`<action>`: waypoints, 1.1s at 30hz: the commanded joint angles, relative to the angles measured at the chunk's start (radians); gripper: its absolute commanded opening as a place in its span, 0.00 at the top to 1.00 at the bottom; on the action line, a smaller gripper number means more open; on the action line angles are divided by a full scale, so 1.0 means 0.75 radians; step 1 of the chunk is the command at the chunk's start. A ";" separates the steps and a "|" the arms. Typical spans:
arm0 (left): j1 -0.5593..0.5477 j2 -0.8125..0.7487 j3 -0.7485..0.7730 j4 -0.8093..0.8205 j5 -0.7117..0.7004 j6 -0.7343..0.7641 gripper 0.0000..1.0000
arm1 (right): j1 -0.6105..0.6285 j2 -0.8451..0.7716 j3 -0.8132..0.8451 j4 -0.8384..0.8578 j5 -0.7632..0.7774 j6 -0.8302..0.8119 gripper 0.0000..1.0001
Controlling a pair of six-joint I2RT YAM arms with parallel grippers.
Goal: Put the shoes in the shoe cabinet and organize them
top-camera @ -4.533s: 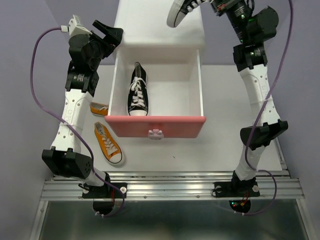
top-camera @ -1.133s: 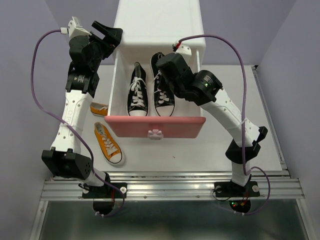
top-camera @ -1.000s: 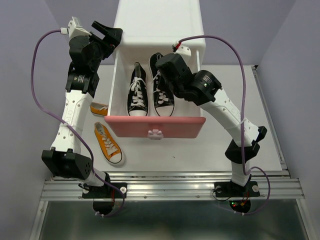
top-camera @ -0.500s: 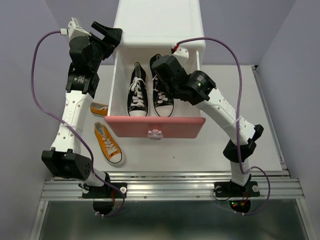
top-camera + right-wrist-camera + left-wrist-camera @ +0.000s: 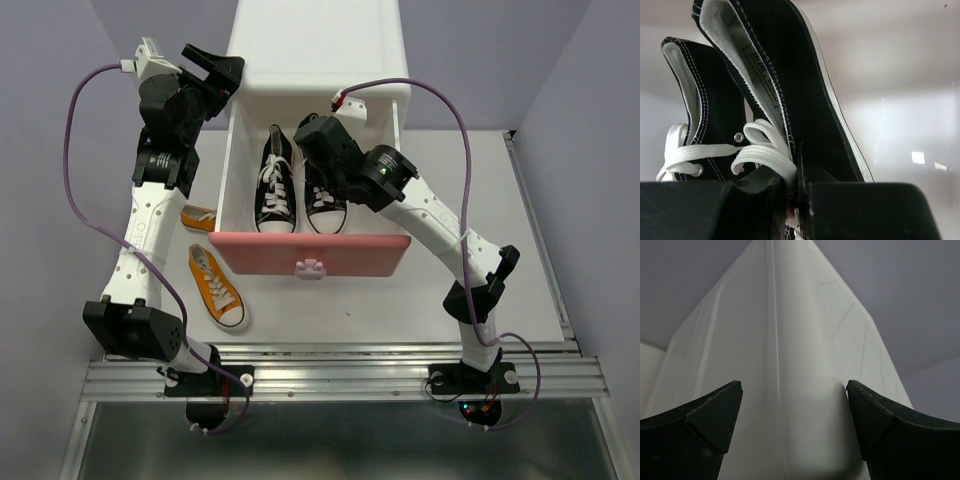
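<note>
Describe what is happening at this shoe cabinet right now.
The right pincer is shut on the collar of a black sneaker, which sits in the open pink-fronted drawer beside its mate. The left pincer is open and straddles a left-hand corner of the shoe cabinet. An orange sneaker and a second orange sneaker lie on the table left of the drawer, not yet stowed.

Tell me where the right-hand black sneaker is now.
In the top view the right-hand black sneaker lies in the open drawer, beside the other black sneaker, the front of its opening held by the right gripper.
</note>
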 commanded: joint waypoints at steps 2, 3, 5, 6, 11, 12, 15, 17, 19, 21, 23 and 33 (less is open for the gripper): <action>0.024 0.107 -0.128 -0.452 -0.087 0.154 0.05 | 0.021 0.036 -0.029 0.031 0.038 -0.036 0.92; 0.024 0.105 -0.128 -0.452 -0.087 0.152 0.05 | 0.021 0.038 -0.033 0.037 0.036 -0.040 0.92; 0.024 0.107 -0.128 -0.450 -0.087 0.154 0.05 | 0.009 0.044 -0.041 0.037 0.030 -0.044 0.91; 0.026 0.105 -0.126 -0.450 -0.087 0.154 0.05 | 0.009 0.042 -0.045 0.039 0.011 -0.044 0.90; 0.024 0.107 -0.130 -0.448 -0.087 0.150 0.05 | 0.009 0.042 -0.096 0.066 -0.072 -0.048 0.87; 0.024 0.109 -0.132 -0.444 -0.087 0.148 0.05 | 0.009 0.042 -0.098 0.068 -0.079 -0.048 0.87; 0.024 0.109 -0.136 -0.438 -0.087 0.142 0.05 | 0.009 0.036 -0.115 0.066 -0.071 -0.048 0.82; 0.024 0.109 -0.138 -0.436 -0.101 0.142 0.05 | 0.009 0.038 -0.129 0.064 -0.071 -0.054 0.79; 0.024 0.109 -0.138 -0.436 -0.132 0.142 0.05 | 0.009 0.042 -0.133 0.064 -0.079 -0.062 0.73; 0.024 0.107 -0.138 -0.436 -0.132 0.146 0.05 | 0.009 0.044 -0.127 0.074 -0.095 -0.083 0.66; 0.024 0.105 -0.140 -0.438 -0.134 0.146 0.05 | 0.009 0.048 -0.119 0.082 -0.095 -0.087 0.64; 0.024 0.101 -0.140 -0.442 -0.123 0.148 0.05 | 0.009 -0.070 -0.110 0.272 -0.050 -0.207 0.31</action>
